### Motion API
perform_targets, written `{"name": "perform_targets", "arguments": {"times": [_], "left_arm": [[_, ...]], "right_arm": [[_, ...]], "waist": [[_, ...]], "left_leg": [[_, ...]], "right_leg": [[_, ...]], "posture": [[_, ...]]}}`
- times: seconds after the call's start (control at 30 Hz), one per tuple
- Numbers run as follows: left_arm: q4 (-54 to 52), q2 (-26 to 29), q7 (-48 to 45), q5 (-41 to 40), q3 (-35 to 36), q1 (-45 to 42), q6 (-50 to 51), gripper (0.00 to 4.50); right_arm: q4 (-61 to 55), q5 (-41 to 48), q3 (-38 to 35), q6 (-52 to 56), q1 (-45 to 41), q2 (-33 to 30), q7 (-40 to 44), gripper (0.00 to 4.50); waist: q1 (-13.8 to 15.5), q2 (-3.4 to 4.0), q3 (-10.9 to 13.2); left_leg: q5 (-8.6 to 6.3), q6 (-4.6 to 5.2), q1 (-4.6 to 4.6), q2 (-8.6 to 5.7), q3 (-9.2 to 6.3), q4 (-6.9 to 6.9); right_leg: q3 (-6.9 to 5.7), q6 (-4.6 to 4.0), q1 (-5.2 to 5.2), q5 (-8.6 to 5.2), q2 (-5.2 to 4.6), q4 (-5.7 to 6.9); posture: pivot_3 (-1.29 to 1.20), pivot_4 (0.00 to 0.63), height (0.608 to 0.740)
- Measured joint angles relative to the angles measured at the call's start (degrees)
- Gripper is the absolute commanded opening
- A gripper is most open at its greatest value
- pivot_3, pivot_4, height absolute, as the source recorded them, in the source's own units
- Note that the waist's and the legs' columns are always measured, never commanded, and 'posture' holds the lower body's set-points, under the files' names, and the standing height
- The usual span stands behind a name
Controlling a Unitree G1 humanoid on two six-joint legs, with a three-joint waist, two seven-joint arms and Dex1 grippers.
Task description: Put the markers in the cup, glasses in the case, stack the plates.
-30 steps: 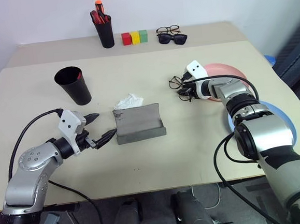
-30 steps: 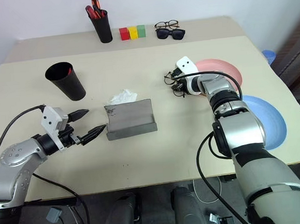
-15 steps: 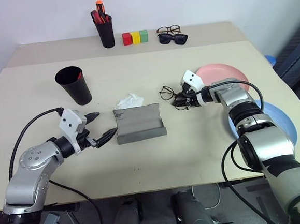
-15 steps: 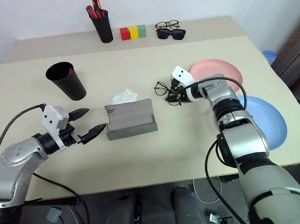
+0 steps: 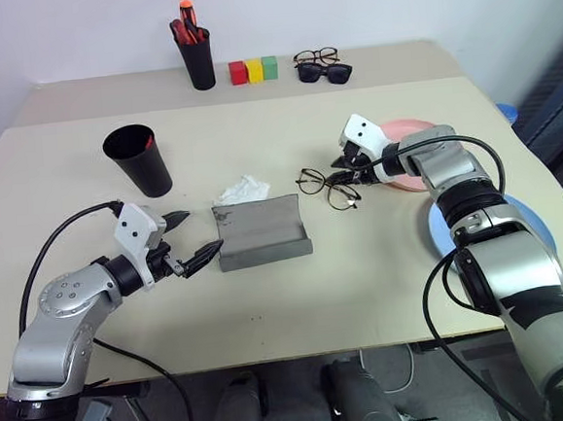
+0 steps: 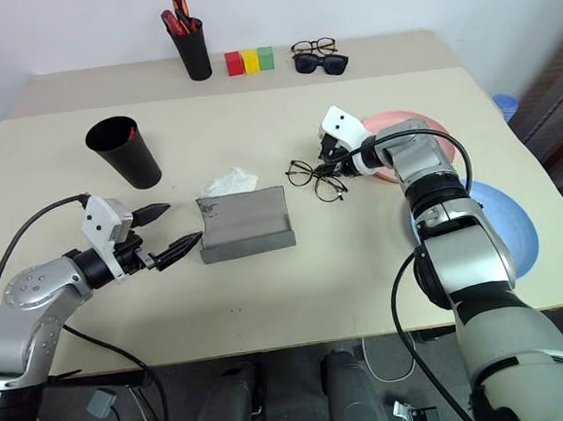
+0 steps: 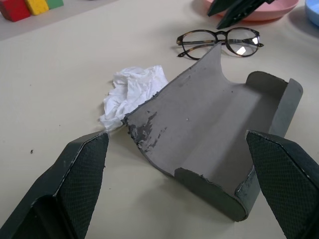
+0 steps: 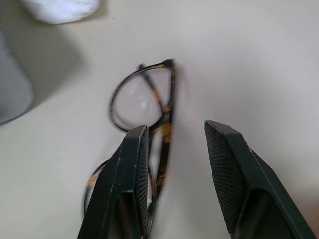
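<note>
From the head views, the grey case (image 5: pixel 262 232) lay open on the worktop (image 5: pixel 299 307), hollow side up, ready to receive. The glasses (image 5: pixel 325 188) rested flat just right of the case, not yet inside. The left tool (image 5: pixel 200 232) hovered at the case's left end, spread wide, probably to steady it. The right tool (image 5: pixel 342 172) hung just beyond the glasses, on the side away from the case.

In the left wrist view, a crumpled tissue (image 7: pixel 132 94) lay against the case's back edge.

In the right wrist view, the right tool's fingers (image 8: pixel 127 174) stood apart over the frame, bare worktop between them, with no clear grip.
</note>
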Motion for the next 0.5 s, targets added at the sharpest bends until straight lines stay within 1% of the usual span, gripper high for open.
{"name": "perform_targets", "arguments": {"times": [0.2, 0.37, 0.5], "left_arm": [[0.07, 0.0, -0.27, 0.04, 0.0, 0.02, -0.12, 4.5], [0.62, 0.01, -0.74, 0.08, 0.0, 0.01, -0.24, 4.5], [0.99, 0.0, -0.98, 0.1, -0.01, 0.23, -0.55, 4.5]], "right_arm": [[-4.59, -1.65, 0.75, 2.97, 2.32, -0.01, -4.45, 1.76], [-10.7, -2.09, 1.57, 5.99, 5.21, -0.08, -5.2, 1.76], [-17.73, -3.54, 1.71, 8.14, 6.97, -0.78, -9.44, 1.76]], "waist": [[-0.03, 0.0, 0.0], [-0.02, 0.0, 0.0], [-0.01, 0.0, 0.0]], "left_leg": [[0.0, 0.0, 0.0, 0.0, 0.0, 0.0], [0.0, 0.0, 0.0, 0.0, 0.0, -0.01], [0.0, 0.0, 0.0, 0.0, 0.0, -0.01]], "right_leg": [[0.0, 0.0, 0.0, 0.0, 0.0, 0.0], [0.0, 0.0, 0.0, 0.0, 0.01, 0.0], [0.0, 0.0, -0.01, 0.0, 0.01, 0.0]], "posture": [[0.0, 0.15, 0.74], [0.0, 0.15, 0.74], [0.0, 0.15, 0.74]]}}
